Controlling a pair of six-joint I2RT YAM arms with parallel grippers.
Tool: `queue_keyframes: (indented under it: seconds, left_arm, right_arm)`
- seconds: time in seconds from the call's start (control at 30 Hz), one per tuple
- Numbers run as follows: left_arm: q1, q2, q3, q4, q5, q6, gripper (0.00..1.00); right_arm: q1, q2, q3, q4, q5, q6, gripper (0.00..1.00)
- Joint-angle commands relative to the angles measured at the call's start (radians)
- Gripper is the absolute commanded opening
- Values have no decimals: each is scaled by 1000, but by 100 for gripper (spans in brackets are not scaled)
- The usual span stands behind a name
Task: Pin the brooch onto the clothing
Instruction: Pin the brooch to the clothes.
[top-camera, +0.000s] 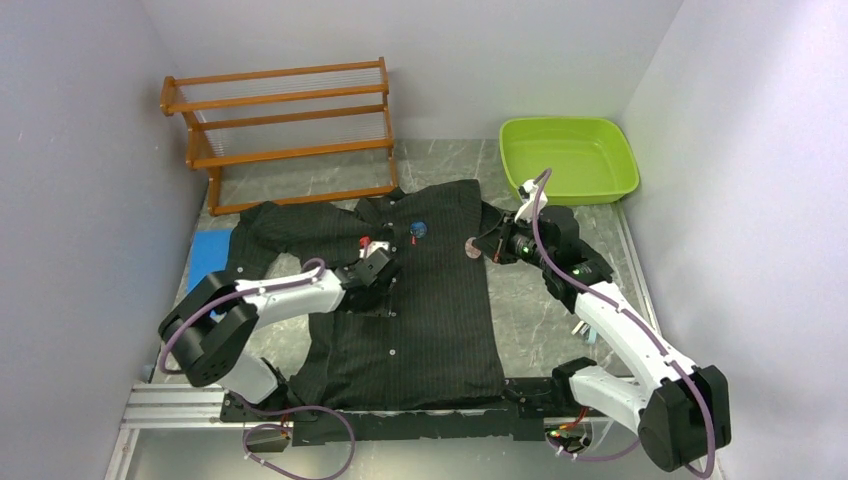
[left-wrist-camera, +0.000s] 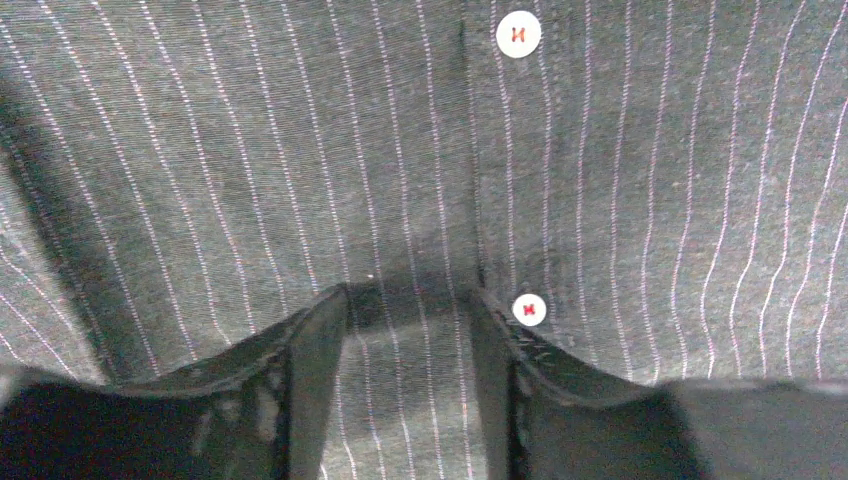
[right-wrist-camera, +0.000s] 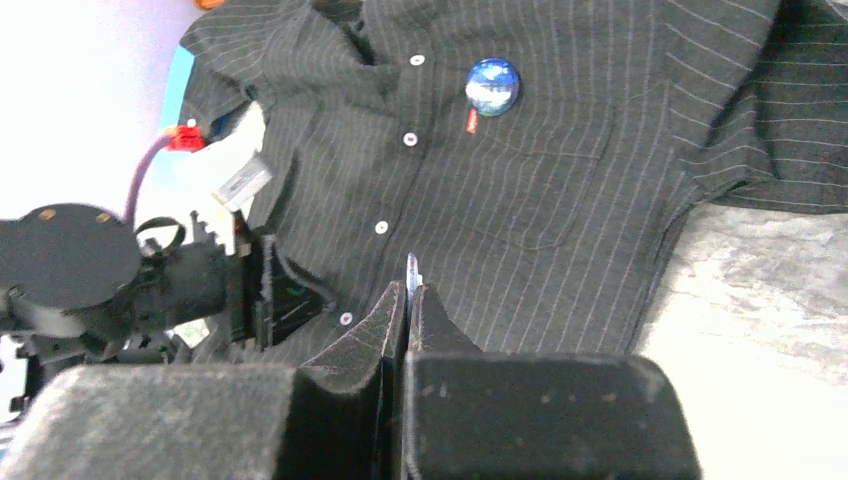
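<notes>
grey table (top-camera: 538, 312) strip beside shirt (top-camera: 440, 320) edge

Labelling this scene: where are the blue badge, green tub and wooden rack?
blue badge (right-wrist-camera: 492, 86): right wrist view, face centre.
green tub (top-camera: 570, 165): top external view, bare floor.
wooden rack (top-camera: 290, 151): top external view, shelf rail.

I see a grey, marble-patterned table (top-camera: 540, 310) closed in by pale walls. A black striped shirt (top-camera: 440, 330) lies flat on its middle, with the collar toward the far edge and the hem close to the near edge. At the far left corner stands a wooden rack (top-camera: 290, 130). A green basin (top-camera: 570, 160) sits in the far right corner. By the left edge a flat blue pad (top-camera: 208, 255) lies partly under a sleeve. A metal rail (top-camera: 175, 405) runs along the near edge.
</notes>
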Motion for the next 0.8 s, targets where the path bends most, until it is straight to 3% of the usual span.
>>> queue_keyframes:
  seconds: [0.0, 0.2, 0.4, 0.47, 0.67, 0.77]
  left_arm:
    - [-19, -62, -136, -61, 58, -95, 50]
    - [-67, -136, -242, -66, 108, -173, 28]
    - [-89, -209, -267, -183, 84, -229, 23]
    - [-90, -261, -262, -227, 72, -232, 27]
    - [-90, -385, -119, -242, 40, -126, 66]
    - [-93, -334, -5, -199, 39, -36, 70]
  right_arm:
    - [-13, 25, 50, 43, 23, -28, 0]
    - [-17, 83, 69, 58, 5, -55, 0]
    - [-21, 118, 61, 73, -27, -52, 0]
    - [-21, 131, 56, 64, -46, -49, 0]
    - [-36, 103, -43, 63, -60, 2, 0]
    - [-64, 72, -84, 72, -73, 33, 0]
